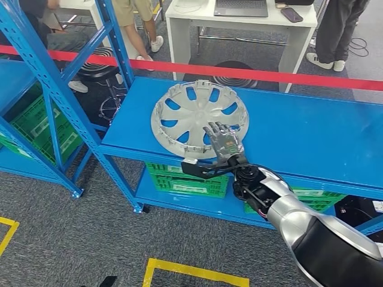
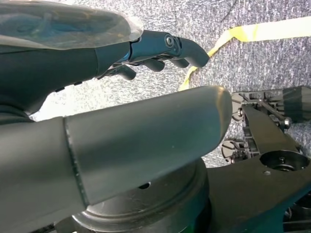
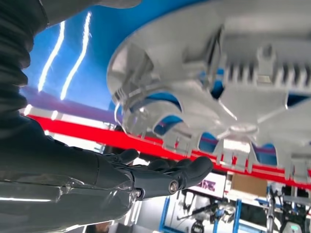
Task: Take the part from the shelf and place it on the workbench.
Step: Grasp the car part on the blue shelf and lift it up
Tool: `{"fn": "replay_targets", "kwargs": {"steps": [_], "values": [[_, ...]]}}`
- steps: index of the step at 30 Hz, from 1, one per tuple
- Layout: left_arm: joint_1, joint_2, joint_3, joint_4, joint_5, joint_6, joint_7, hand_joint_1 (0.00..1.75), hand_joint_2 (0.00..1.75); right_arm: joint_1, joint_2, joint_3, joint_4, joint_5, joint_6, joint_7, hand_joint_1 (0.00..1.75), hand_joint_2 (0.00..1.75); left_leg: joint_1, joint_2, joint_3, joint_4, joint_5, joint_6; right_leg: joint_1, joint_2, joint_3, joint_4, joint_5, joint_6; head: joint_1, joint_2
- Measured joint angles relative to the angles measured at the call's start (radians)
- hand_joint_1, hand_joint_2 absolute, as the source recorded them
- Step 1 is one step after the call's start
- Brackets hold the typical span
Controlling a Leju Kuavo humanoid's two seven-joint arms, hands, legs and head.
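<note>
The part is a silver hubcap (image 1: 194, 113) with blue showing through its openings, lying hollow side up on the blue shelf board (image 1: 307, 131). My right hand (image 1: 223, 142) reaches in from the lower right and hovers at the hubcap's near right rim with its fingers spread. In the right wrist view the dark fingers (image 3: 176, 177) stretch out alongside the hubcap's ribbed rim (image 3: 238, 97), with a narrow gap between them and nothing gripped. My left hand (image 2: 110, 63) hangs over the grey carpet, fingers (image 2: 183, 48) extended and holding nothing.
Green crates (image 1: 190, 179) sit on the lower shelf level. Blue uprights and braces (image 1: 58, 89) stand to the left. A red barrier tape (image 1: 253, 75) runs behind the shelf. Beyond it are a white table (image 1: 239, 24), a black stool (image 1: 97, 66) and people's legs. Yellow floor tape (image 1: 194, 272) lies near me.
</note>
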Motion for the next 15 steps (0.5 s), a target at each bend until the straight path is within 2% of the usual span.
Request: {"fn": "replay_targets", "kwargs": {"steps": [15], "values": [[0.003,0.0,-0.002,0.0,0.0,-0.002,0.001,0.0,0.0,0.019,-0.003,-0.006,0.041,-0.019,-0.007,-0.008,0.0,1.75,0.0,0.0,0.0,0.0,0.0,0.0,0.0,0.0,0.0,0.0,0.0,0.0,0.0,0.0]]}}
